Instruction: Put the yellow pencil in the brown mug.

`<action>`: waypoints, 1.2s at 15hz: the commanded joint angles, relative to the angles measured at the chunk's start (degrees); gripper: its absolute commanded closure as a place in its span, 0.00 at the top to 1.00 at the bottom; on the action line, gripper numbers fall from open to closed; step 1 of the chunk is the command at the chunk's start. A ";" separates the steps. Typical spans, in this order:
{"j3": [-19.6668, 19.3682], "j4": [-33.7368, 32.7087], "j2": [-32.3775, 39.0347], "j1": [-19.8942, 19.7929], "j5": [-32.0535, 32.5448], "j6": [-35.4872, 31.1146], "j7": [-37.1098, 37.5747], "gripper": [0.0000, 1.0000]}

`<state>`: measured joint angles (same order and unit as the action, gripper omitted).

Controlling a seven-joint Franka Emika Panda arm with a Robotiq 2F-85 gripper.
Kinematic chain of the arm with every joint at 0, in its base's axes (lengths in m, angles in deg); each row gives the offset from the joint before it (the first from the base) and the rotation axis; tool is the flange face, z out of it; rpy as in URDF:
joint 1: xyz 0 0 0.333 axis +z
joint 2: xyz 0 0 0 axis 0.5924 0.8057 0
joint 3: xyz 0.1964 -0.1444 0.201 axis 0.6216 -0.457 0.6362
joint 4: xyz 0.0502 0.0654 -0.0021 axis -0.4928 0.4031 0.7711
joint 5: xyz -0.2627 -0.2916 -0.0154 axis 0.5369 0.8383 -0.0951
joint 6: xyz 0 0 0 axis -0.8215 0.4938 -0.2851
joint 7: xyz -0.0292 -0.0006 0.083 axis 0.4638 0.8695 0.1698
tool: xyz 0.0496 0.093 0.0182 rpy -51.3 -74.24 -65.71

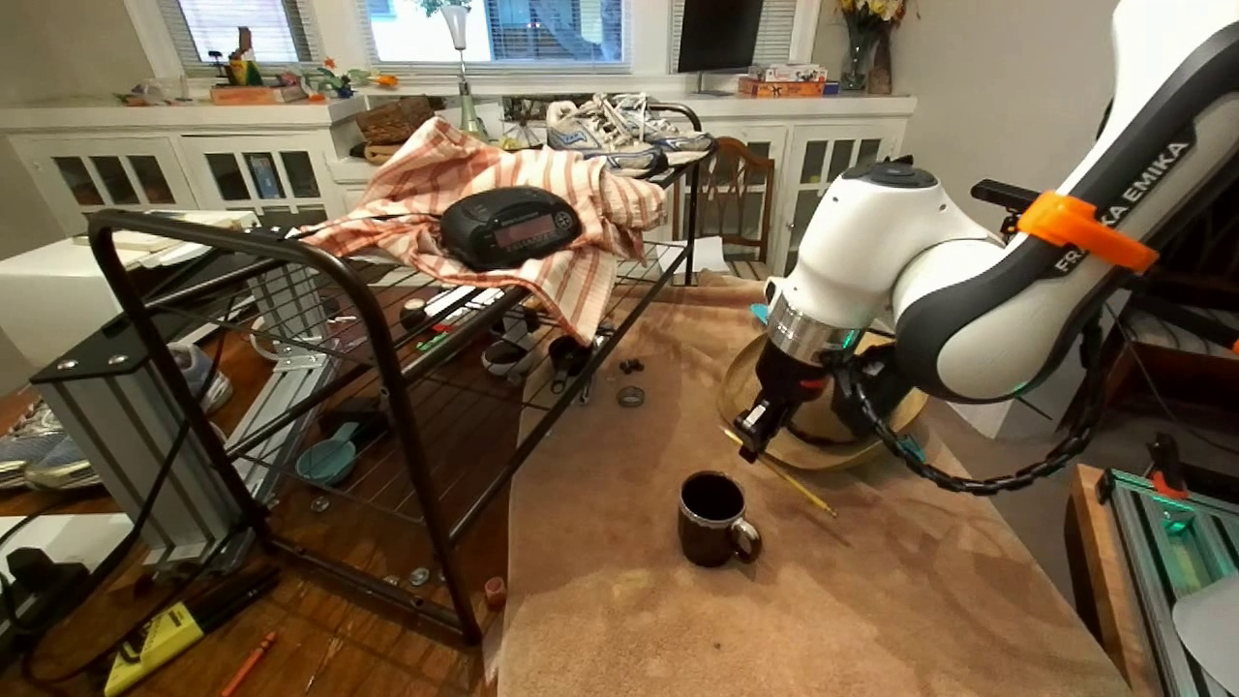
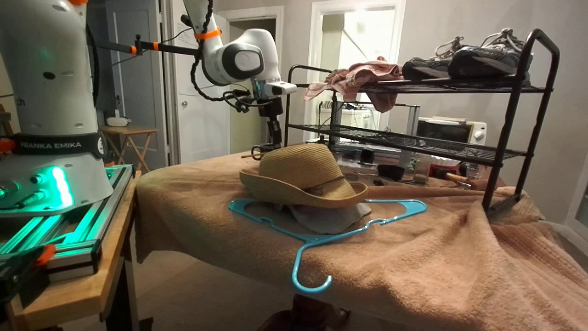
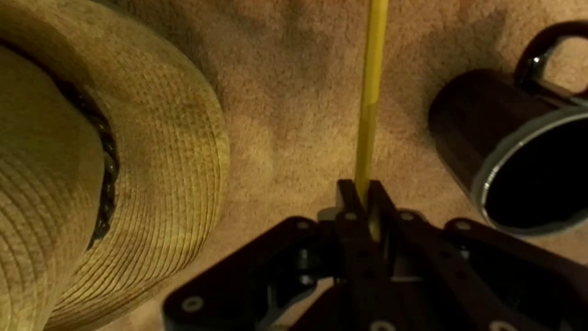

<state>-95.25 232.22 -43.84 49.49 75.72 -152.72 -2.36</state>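
Note:
The yellow pencil (image 3: 372, 82) is between my gripper's closed fingertips (image 3: 361, 188) in the wrist view, held near one end, its length reaching away from the fingers. In an exterior view the gripper (image 1: 748, 450) holds the pencil (image 1: 803, 489) slanting just behind and beside the brown mug; how high it is above the cloth is hard to tell. The brown mug (image 1: 705, 542) stands upright, its opening up and empty-looking. It also shows at the right of the wrist view (image 3: 477, 119), apart from the fingers. In an exterior view the mug (image 2: 267, 148) is mostly hidden behind the hat.
A tan straw hat (image 2: 298, 168) lies close beside the gripper, with a blue hanger (image 2: 317, 239) beyond it. A black wire rack (image 1: 416, 474) with a cloth (image 1: 436, 174), a clock radio (image 1: 510, 227) and shoes stands along one side. A small ring (image 1: 631, 397) lies on the brown cloth.

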 commanded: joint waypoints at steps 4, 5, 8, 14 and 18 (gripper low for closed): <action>0.11 7.23 -11.38 1.97 9.80 -7.78 11.78 0.02; 0.61 8.02 -12.17 1.71 10.55 -9.69 12.82 0.02; 2.44 9.62 -14.07 -0.91 15.21 -14.79 17.31 0.02; 9.21 8.65 -13.04 -8.48 13.90 -22.70 19.28 0.02; 15.45 8.61 -11.21 -15.52 8.76 -25.65 16.99 0.02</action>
<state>-84.65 240.82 -57.02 38.99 87.96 -175.64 15.50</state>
